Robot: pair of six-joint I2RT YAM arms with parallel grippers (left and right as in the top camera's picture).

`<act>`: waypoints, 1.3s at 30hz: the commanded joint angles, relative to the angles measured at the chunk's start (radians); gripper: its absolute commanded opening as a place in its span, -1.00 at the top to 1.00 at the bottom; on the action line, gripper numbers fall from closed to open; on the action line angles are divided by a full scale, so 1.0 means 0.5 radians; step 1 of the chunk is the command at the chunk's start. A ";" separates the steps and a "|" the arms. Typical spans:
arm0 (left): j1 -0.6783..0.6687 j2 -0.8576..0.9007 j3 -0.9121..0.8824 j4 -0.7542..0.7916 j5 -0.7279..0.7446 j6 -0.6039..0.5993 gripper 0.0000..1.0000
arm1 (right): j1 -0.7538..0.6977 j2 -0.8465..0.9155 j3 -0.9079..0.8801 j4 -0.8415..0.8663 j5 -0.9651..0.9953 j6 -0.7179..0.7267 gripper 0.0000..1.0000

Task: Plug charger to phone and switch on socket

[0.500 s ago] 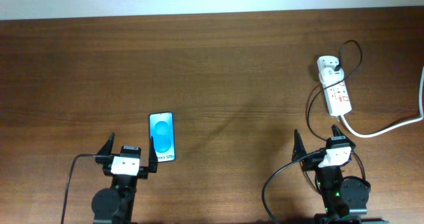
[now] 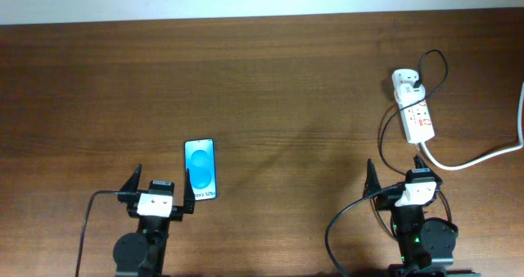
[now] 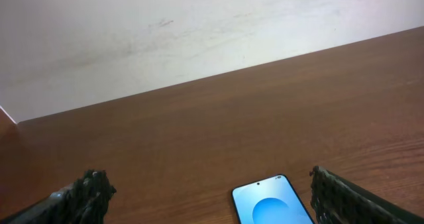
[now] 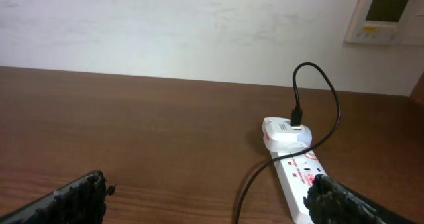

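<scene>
Both pairs of fingers spread wide, empty, at the near edge.
Ahead of the left gripper [image 2: 160, 185], close by its right finger: the phone [image 2: 201, 170], flat, blue screen up. Just beyond the right gripper [image 2: 395, 175], slightly right: the socket [image 2: 417, 117], with the charger [image 2: 404, 82] plugged into its far end and its black cable trailing nearer. Underneath, a dark wooden table [image 2: 270, 80]; behind, a pale wall [image 3: 165, 25] with a control panel [image 4: 386, 15].

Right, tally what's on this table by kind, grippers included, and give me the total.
smartphone: 1
white power strip: 1
white plug adapter: 1
black charger cable: 1
grippers: 2, the left gripper and the right gripper
Total: 6
</scene>
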State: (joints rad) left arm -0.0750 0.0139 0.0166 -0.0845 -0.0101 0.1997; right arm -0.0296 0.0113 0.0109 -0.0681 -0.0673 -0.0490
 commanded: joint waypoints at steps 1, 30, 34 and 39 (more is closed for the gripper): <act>0.014 -0.016 -0.016 0.004 0.022 0.031 -0.98 | 0.018 -0.010 -0.011 -0.014 0.040 0.008 -0.97; 0.014 -0.016 -0.016 0.011 0.023 0.031 -0.99 | 0.018 -0.010 -0.011 -0.014 0.039 0.008 -0.97; 0.014 -0.015 -0.014 0.003 0.026 -0.235 -0.99 | 0.018 -0.010 -0.011 -0.014 0.040 0.008 -0.97; 0.013 -0.014 0.028 -0.056 0.287 -0.423 -0.98 | 0.018 -0.010 -0.011 -0.014 0.039 0.008 -0.97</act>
State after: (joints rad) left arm -0.0750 0.0139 0.0166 -0.0856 0.0196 0.0433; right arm -0.0296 0.0113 0.0109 -0.0681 -0.0669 -0.0486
